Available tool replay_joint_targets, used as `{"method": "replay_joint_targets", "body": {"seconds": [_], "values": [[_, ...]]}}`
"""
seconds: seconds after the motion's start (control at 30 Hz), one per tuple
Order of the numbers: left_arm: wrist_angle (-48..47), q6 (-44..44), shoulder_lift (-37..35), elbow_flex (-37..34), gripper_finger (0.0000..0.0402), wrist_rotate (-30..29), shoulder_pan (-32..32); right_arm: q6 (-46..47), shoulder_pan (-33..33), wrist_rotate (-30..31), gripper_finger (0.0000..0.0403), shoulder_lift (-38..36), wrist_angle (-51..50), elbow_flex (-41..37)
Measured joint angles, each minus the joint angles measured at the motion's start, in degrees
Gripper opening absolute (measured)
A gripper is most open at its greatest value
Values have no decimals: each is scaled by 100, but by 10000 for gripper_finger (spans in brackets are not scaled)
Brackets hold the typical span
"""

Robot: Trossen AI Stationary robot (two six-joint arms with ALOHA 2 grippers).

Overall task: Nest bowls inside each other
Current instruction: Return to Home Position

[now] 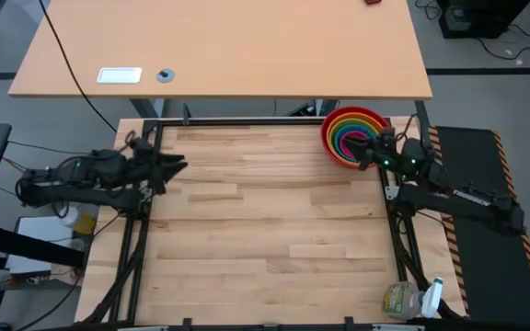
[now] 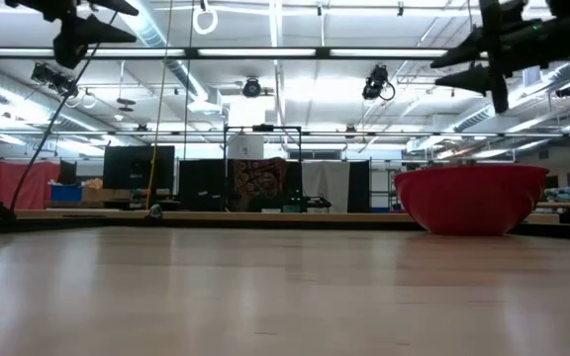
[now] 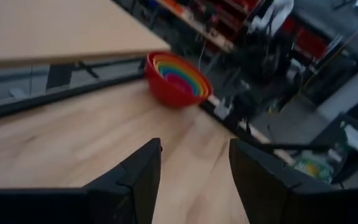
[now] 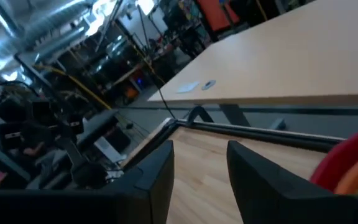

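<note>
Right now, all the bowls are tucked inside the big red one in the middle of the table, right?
Not quite. The bowls are all tucked inside the red bowl, but it sits in a corner of the table, on the right arm's side, not in the middle. The high view shows it.

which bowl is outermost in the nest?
The red bowl: it is the largest, and its rim rings all the other colours nested inside it.

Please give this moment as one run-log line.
stack: several round glossy plastic bowls nested, red outermost, pink innermost | left gripper: open, empty, far from bowls | right gripper: open, empty, above bowls' rim
</note>
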Motion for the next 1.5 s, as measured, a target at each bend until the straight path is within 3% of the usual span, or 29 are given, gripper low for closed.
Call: {"method": "replay_joint_targets", "body": {"seconds": [0.3,0.7,0.93,1.07,1.3,1.5], "values": [[92,264,-391,4,192,-207,-2,841,-115,-193,137,-989,121,-1025],[298,315,-368,-55,192,-157,-2,1715,-88,-239,128,-1460,1162,-2229],[1496,9,-598,-1258,192,-93,-2,1691,-85,-169,127,-1449,1060,-2226],[1991,-36,-930,-1601,192,-121,-2,1697,-90,-289,127,-1453,1241,-2232],[1992,96,-1777,-1939,192,-246,0,1646,-90,-428,116,-1449,1896,-2230],[2288,-281,-2240,-2690,192,-256,-2,1386,-86,-317,109,-1445,2362,-2228]]}}
